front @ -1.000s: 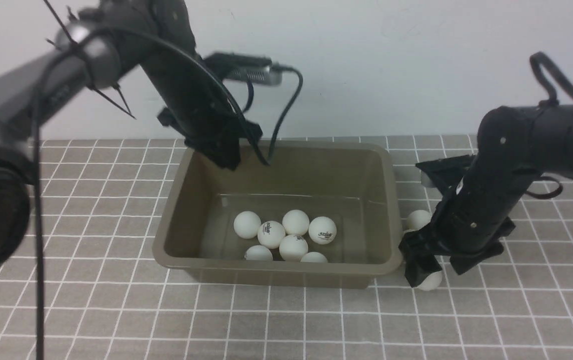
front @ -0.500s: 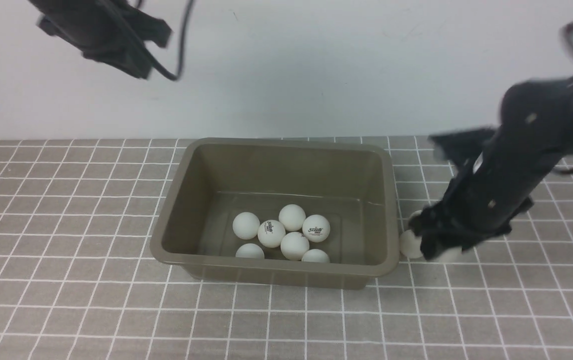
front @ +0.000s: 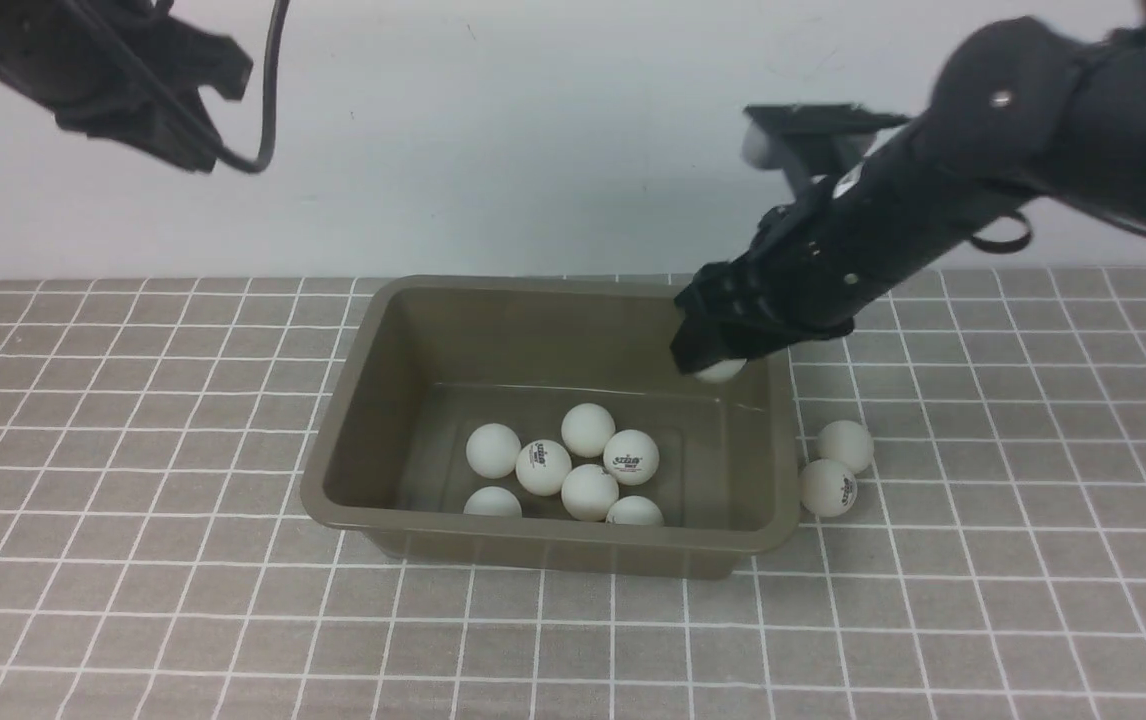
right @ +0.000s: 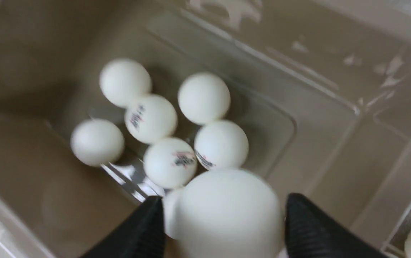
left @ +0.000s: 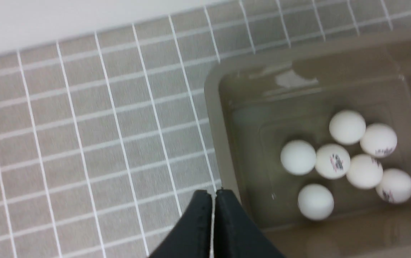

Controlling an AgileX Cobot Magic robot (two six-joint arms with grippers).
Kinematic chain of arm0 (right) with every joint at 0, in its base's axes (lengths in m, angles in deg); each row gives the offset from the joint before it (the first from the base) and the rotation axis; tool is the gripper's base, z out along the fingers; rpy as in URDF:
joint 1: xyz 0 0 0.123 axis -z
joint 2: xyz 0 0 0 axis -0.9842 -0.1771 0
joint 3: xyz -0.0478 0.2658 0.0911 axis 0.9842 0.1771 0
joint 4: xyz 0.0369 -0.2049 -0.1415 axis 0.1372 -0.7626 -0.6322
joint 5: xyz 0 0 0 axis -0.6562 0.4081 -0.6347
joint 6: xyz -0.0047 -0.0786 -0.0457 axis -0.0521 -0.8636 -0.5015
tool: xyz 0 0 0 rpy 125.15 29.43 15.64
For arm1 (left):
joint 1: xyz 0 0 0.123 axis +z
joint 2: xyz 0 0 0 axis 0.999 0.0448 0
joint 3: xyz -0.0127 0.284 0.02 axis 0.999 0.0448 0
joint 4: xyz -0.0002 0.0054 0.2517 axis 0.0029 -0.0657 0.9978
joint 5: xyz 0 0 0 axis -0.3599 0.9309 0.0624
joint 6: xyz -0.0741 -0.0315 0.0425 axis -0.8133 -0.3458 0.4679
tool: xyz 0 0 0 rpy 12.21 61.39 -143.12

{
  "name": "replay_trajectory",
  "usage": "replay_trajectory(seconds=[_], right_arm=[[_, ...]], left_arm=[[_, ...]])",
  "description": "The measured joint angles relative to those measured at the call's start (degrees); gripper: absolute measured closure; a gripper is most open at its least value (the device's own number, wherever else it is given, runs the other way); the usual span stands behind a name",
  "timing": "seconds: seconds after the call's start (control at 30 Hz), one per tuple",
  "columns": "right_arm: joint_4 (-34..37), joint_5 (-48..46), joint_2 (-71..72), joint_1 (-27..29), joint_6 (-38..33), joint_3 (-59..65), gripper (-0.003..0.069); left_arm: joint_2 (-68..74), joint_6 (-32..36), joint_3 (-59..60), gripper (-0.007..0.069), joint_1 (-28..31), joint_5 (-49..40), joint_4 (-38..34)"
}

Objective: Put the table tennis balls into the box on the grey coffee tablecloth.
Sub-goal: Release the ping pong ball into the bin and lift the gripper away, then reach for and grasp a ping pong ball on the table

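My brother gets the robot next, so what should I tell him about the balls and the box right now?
Left hand: shut, empty, raised off to the left of the olive-brown plastic box.
Right hand: holding one small white table tennis ball above the box's right side.
Done: seven white balls lie in the box.
Left: drop the held ball in, then fetch the two loose balls on the grey checked tablecloth, just right of the box.
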Motion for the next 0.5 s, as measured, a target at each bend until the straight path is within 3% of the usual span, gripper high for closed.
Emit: replay_trajectory(seconds=[0.1, 0.23, 0.33, 0.5], right_arm=[[-4.32, -4.82, -2.12, -0.02, 1.29, -3.64, 0.0150], [-15.17, -9.55, -1.17, 0.42, 4.61, -5.97, 0.0142], [-21.44, -12.29, -0.31, 3.15, 8.88, -6.11, 0.0207], [-21.10, -15.10, -0.26, 10.11, 12.04, -3.36, 0.0399]], left_arm=[[-2.10, 0.13, 3.20, 0.0629, 0.00, 0.00, 0.10], [-3.95, 0.13, 5.55, 0.0629, 0.00, 0.00, 0.20], [-4.25, 0.13, 5.61, 0.0629, 0.00, 0.00, 0.22], [-4.32, 0.13, 6.01, 0.0629, 0.00, 0.00, 0.16]])
